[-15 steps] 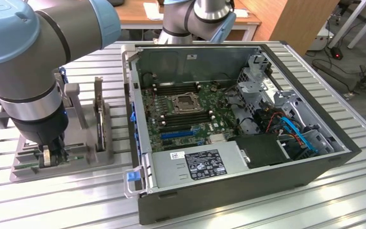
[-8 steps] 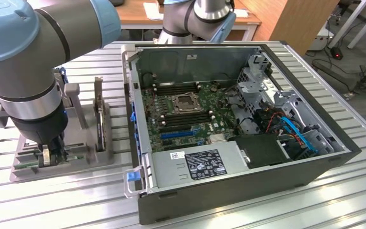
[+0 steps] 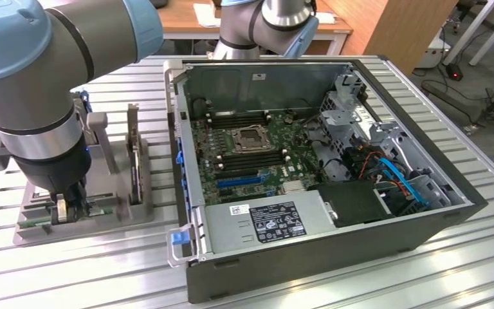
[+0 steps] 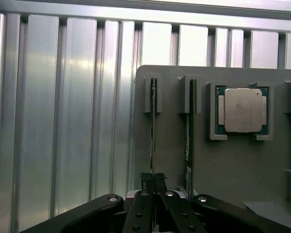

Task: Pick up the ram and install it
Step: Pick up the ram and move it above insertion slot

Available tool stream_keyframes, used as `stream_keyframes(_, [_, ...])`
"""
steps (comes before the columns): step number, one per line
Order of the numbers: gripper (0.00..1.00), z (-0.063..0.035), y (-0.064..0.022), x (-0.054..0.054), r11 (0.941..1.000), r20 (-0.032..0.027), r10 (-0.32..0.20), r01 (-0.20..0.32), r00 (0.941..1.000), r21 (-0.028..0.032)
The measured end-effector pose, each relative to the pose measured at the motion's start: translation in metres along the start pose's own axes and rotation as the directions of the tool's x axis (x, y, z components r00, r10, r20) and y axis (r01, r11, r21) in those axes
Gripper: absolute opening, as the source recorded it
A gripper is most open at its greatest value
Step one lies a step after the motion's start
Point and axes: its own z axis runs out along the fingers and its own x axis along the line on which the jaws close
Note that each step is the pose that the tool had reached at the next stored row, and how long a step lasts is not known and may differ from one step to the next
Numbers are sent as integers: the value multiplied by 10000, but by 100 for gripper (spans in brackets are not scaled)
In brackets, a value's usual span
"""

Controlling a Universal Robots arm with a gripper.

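Two black fingers (image 4: 138,213) of your claw (image 4: 153,178) are drawn in close at the middle of the ram (image 4: 153,136). Their ribbed tips pinch its thin edge, and you can see no gap on either side. The ram stands on edge in a slot of the grey holder (image 4: 169,145), with its far end seated in an upright grey bracket (image 4: 153,92).

In the next slot, just beside it, a second stick (image 4: 188,145) stands on edge the same way, outside the claw's grip. Past that, a CPU (image 4: 242,109) with a silver lid lies flat in a square pocket of the holder. The holder rests on the bench (image 4: 63,121), which is made of ribbed aluminium slats.

In the exterior view, your arm (image 3: 41,77) comes straight down at the exterior view's left, with the claw low in the holder. A dark card (image 3: 133,151) stands upright in the holder on the side towards the case (image 3: 316,273).

The case lies open on the bench to the exterior view's right of the holder, well apart from the ram. A power supply (image 3: 264,222) with a white label sits at its near edge. Beyond it on the motherboard (image 3: 294,138), dark memory slots (image 3: 229,118) run on either side of the socket (image 3: 251,138).
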Motion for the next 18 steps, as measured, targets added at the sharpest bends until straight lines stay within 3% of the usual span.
stream_keyframes(18, [11,-150,-2,-4,10000,1,0,0,10000,0])
